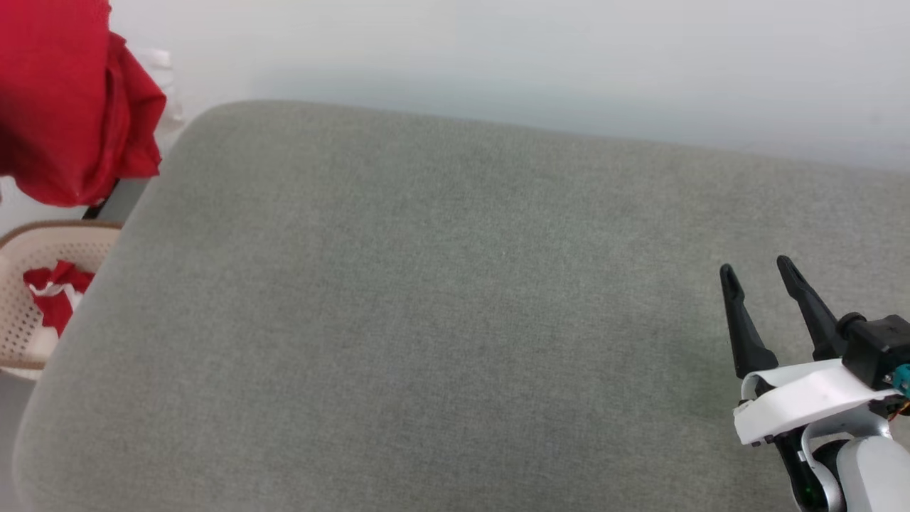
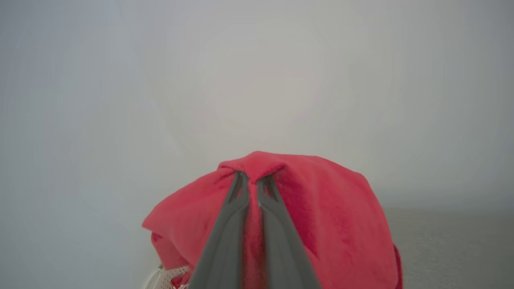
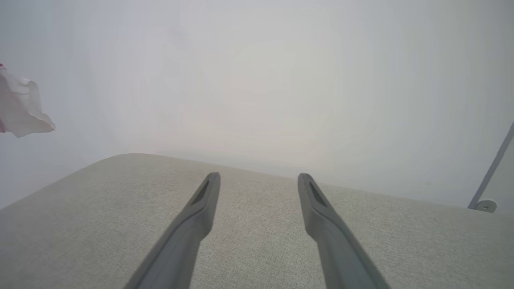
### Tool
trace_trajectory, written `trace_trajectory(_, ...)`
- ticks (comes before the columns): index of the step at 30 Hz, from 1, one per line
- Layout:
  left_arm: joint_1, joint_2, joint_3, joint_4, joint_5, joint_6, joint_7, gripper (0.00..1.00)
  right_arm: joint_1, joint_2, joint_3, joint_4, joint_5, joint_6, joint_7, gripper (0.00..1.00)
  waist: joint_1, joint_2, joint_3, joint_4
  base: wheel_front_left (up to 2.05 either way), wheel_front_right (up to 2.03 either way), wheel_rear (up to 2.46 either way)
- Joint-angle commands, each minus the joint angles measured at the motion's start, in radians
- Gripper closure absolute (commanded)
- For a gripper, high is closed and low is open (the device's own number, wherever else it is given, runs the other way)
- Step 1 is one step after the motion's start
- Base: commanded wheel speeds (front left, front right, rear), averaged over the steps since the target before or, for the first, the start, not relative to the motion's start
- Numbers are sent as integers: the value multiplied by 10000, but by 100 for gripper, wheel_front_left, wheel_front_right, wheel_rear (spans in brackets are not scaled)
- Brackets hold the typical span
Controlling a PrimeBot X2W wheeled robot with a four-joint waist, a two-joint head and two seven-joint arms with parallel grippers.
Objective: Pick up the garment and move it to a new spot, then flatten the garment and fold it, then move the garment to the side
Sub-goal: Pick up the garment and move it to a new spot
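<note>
The red garment [image 1: 67, 107] hangs in the air at the head view's upper left, past the left end of the grey cushioned surface [image 1: 455, 320]. In the left wrist view my left gripper [image 2: 252, 178] is shut on a fold of the garment [image 2: 321, 216], which drapes down around the fingers. A white sleeve of the garment [image 3: 20, 106] shows at the left edge of the right wrist view. My right gripper [image 1: 755, 269] stands open above the surface's right side, nothing between its fingers [image 3: 204, 200].
A beige perforated basket [image 1: 35, 249] stands on the floor left of the surface, holding a smaller red-and-white cloth bundle [image 1: 57, 295]. A pale wall runs behind the surface. A thin grey pole with a round foot [image 3: 486, 205] stands at the right.
</note>
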Motion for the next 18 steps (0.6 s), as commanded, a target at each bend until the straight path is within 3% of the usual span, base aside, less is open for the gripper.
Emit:
trace_trajectory(1, 145, 47, 40, -193, -68, 77, 65, 100, 70, 27, -93, 13, 93, -14, -70, 0, 0, -1, -153, -120, 0, 0, 0)
trace_trajectory(11, 2078, 258, 322, -4028, -804, 1190, 1589, 100, 51, -31, -819, 204, -133, -14, -251, 0, 0, -1, -261, -1120, 0, 0, 0)
trace_trajectory(18, 2800, -60, 24, -6255, -991, 1880, 2411, 100, 41, -66, -1493, 263, -330, -14, -325, 0, 0, -1, -62, -2033, 0, 0, 0)
